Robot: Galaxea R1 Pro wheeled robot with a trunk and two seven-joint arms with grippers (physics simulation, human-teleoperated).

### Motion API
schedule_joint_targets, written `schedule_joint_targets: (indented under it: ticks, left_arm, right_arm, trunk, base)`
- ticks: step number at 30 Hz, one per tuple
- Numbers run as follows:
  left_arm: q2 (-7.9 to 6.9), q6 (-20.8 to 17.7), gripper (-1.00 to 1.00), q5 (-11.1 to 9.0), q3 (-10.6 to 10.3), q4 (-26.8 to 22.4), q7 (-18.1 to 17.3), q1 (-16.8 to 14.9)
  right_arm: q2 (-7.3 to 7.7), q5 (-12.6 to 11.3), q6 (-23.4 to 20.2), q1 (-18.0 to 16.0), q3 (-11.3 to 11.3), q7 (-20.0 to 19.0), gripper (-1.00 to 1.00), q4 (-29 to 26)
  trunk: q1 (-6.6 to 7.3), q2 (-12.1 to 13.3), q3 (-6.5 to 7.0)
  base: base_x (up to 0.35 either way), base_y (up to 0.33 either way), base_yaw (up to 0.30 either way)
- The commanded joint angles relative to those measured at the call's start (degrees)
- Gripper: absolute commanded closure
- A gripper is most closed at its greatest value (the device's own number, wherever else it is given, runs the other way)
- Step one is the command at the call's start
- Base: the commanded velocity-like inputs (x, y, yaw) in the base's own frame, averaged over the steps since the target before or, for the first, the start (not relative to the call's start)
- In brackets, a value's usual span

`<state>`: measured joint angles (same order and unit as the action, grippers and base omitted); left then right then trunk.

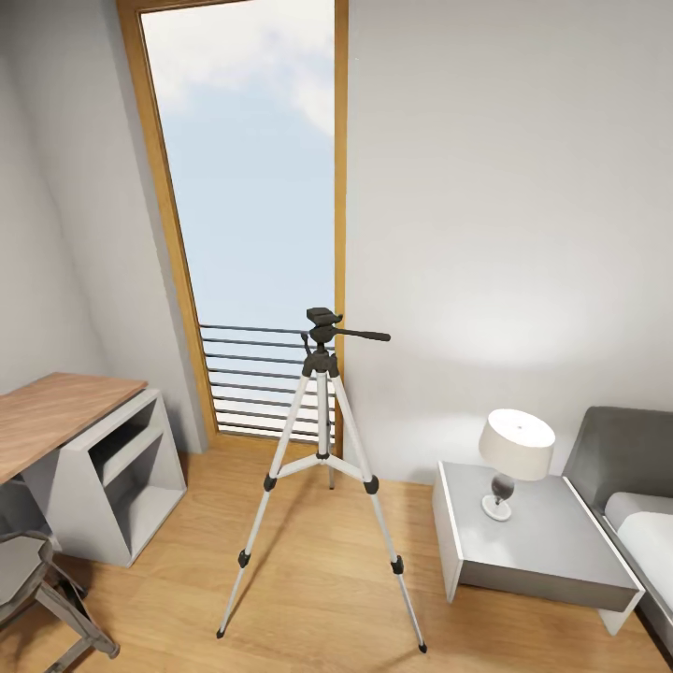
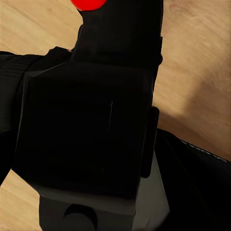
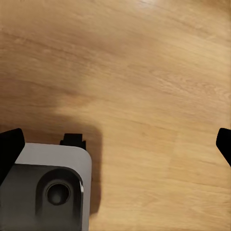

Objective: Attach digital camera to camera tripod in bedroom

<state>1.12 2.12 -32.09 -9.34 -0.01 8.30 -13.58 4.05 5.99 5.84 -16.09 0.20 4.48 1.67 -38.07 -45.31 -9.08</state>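
Facing the bedroom window, I see the camera tripod (image 1: 321, 467) upright on the wood floor ahead, its bare head plate on top. My left hand (image 2: 96, 144) grips the digital camera (image 2: 91, 115), so it must rise forward. My right hand (image 3: 115, 144) hangs open, empty.

A white-shaded lamp (image 1: 515, 458) is standing on a grey bedside table (image 1: 533, 547) beside the bed (image 1: 636, 505). A wooden tabletop (image 1: 51, 411) is sitting left of the tall wood-framed window (image 1: 248, 187), with a railing (image 1: 252, 374) running across it.
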Motion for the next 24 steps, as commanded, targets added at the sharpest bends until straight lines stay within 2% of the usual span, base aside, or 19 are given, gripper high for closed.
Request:
schedule_joint_targets:
  ticks: [1, 24]
  left_arm:
    - [0.02, 0.15, 1.00, -0.43, -0.50, 0.01, 0.09, -0.04]
    - [-0.04, 0.16, 1.00, -0.32, -0.50, 0.01, 0.05, -0.04]
  right_arm:
    - [0.00, 0.60, 0.28, -0.08, -0.02, 0.27, -1.00, 0.18]
    - [0.08, 0.56, 0.31, -0.08, -0.02, 0.44, -1.00, 0.18]
  trunk:
    - [-0.01, -0.06, -0.08]
    - [-0.01, -0.06, -0.08]
  base:
    - [0.041, -0.032, 0.000]
    - [0.224, -0.173, 0.000]
